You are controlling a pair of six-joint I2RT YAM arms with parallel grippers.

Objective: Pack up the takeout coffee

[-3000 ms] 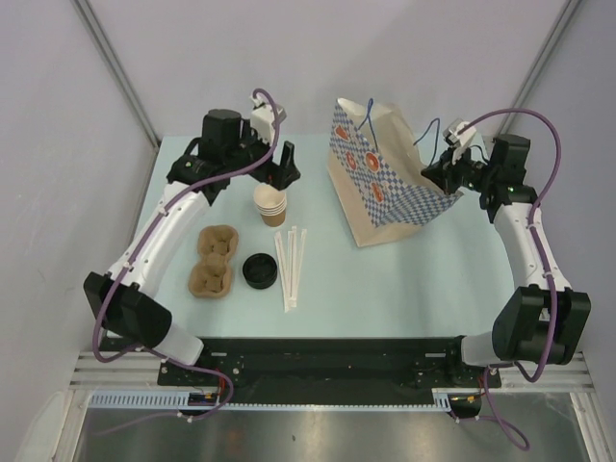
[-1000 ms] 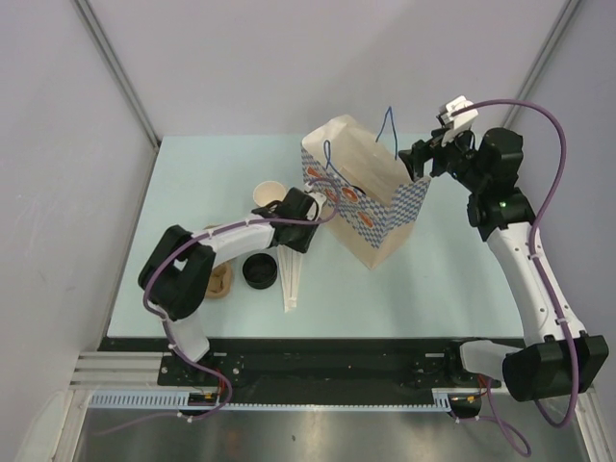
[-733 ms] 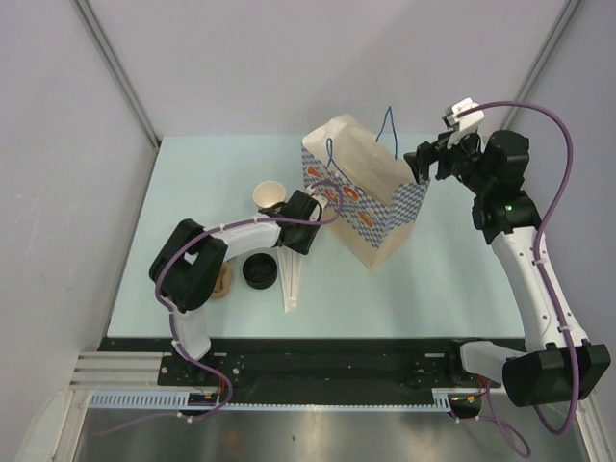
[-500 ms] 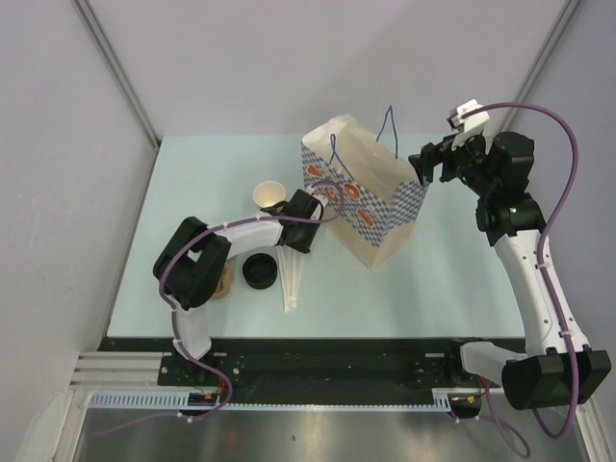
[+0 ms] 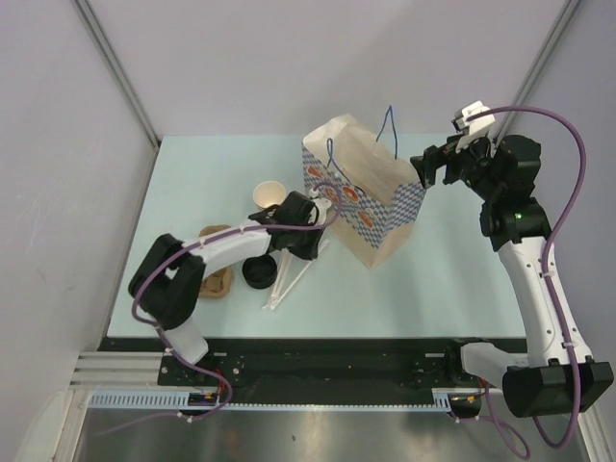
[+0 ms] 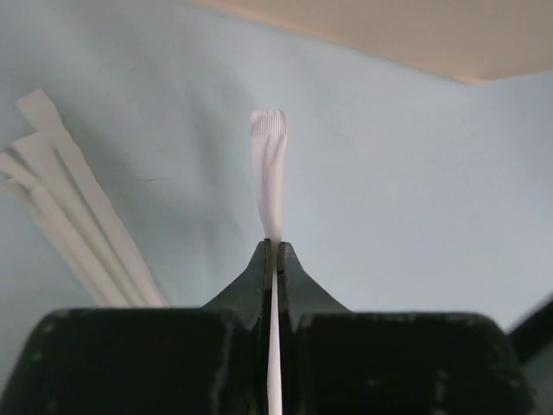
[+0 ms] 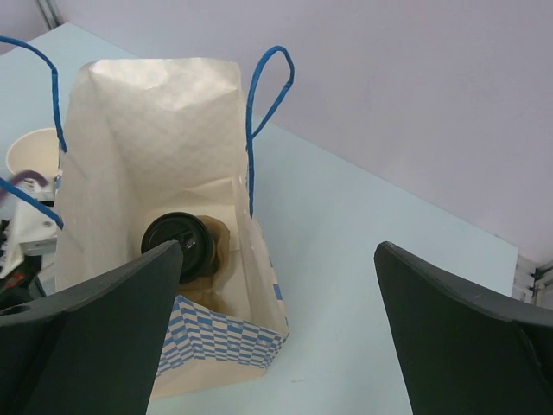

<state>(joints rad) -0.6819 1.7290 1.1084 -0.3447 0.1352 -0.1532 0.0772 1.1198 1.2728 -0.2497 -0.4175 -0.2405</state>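
Finds the takeout coffee (image 7: 179, 245) already at the bottom of the paper bag (image 7: 155, 130), upright and lid up, seated on what looks like a brown cardboard holder. Has the left gripper (image 6: 273, 251) closed tight on one wrapped straw (image 6: 270, 169), the paper pinched flat between the jaws and its crimped end sticking out ahead; probably picked as the extra to go in with the drink. Leaves the other straws (image 6: 78, 216) fanned on the tabletop (image 5: 433, 279) at about 10 o'clock from the jaws in the wrist view, close enough to get dragged along. Shows the right gripper (image 5: 431, 168) spread wide and empty at about 2 o'clock of the bag in the overhead view, its camera looking straight down the mouth; likely placed there to watch or steady the opening. Gives no way of telling whether it touches the rim. Sets the bag upright and open near the middle, blue handles (image 7: 281, 54) standing over the mouth where a long straw could snag. Puts a stack of lidless cups (image 5: 269, 195) at 9 o'clock of the bag, a spare black lid (image 5: 258, 271) at 8 o'clock, and a cardboard cup tray (image 5: 214, 279) further out, half hidden under the left arm. Calls for a lift up and over the bag's near wall, which stands between straw and opening.
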